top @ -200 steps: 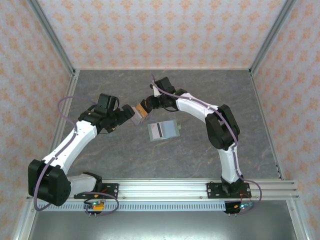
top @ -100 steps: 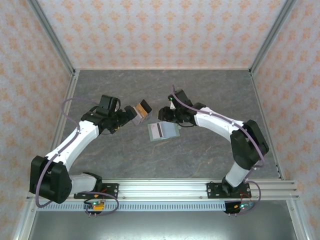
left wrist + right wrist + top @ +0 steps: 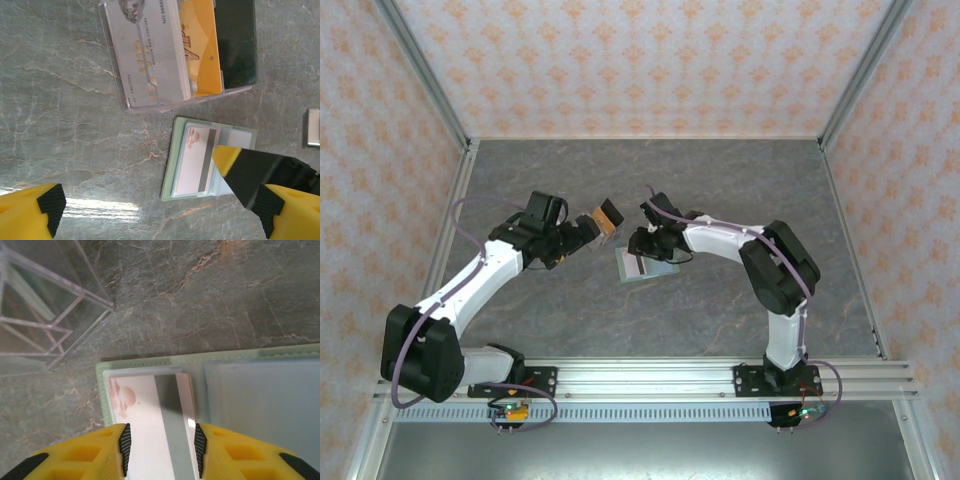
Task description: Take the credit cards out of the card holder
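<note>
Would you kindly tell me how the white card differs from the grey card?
The white card shows a dark magnetic stripe; the grey card shows lettering. The white card sits in the green card holder; the grey card stands in the clear box, overlapping a golden card. The white card lies flat, the grey card stands tilted; both look alike in size.

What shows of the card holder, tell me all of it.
The card holder is a flat sage-green wallet of soft-looking plastic, lying open on the grey marbled table near a clear box. It has two clear pockets: one holds a whitish card with a dark stripe, the other looks empty. The fingers of the right gripper stand astride that stripe; contact is unclear.
</note>
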You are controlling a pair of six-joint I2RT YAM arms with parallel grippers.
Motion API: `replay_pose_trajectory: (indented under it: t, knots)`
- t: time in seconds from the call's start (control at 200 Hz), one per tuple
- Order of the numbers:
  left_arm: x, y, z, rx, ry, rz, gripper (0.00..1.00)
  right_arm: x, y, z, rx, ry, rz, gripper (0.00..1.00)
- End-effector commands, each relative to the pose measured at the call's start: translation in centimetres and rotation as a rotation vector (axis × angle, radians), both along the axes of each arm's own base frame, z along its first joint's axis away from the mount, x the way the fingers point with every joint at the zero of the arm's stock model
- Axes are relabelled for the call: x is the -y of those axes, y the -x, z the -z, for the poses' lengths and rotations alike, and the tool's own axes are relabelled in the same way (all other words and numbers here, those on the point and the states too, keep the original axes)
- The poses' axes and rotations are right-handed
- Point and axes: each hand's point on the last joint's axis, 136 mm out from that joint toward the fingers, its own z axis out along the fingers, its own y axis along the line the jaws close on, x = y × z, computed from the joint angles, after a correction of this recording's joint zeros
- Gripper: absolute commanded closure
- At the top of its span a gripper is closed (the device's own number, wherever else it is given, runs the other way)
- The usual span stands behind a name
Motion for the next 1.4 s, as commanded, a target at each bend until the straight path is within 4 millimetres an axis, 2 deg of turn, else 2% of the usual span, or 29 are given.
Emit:
replay_pose_trajectory:
  t: [0.0,0.195,0.33,0.445,0.636,0.786,0.871,1.056,1.151,1.396]
  knots:
    - [0.4,0.3,0.6,-0.019,-0.017,0.011,0.00,1.8,-0.2,1.3,-0.015,0.099,0.072,0.60]
    - [1.3,0.0,0.5,0.000,-0.043,0.011,0.00,4.9,1.8,3.3,-0.057,0.141,0.122,0.61]
    - [2.6,-0.4,0.2,0.040,-0.041,0.010,0.00,7.1,3.2,3.6,-0.060,0.135,0.135,0.62]
    - [3.9,-0.8,0.1,0.076,-0.018,0.012,0.00,7.7,3.8,2.9,-0.044,0.087,0.112,0.62]
    - [6.8,-1.1,0.4,0.097,0.008,0.062,0.03,6.7,3.1,0.1,-0.008,-0.090,0.091,0.66]
    - [9.7,-0.8,1.2,0.078,0.001,0.122,0.13,6.7,2.7,-1.4,0.009,-0.175,0.084,0.72]
    - [11.3,-0.8,1.8,0.066,0.004,0.147,0.21,7.0,2.8,-1.0,-0.008,-0.177,0.077,0.77]
    - [14.5,-0.8,3.5,0.035,-0.004,0.194,0.45,7.5,3.3,-0.2,-0.034,-0.177,0.070,0.83]
    - [15.4,-0.7,4.5,0.014,-0.025,0.208,0.56,7.6,3.4,0.2,-0.038,-0.170,0.065,0.84]
    - [16.5,-0.7,7.0,-0.028,-0.039,0.219,0.71,7.8,3.6,1.6,-0.065,-0.146,0.062,0.84]
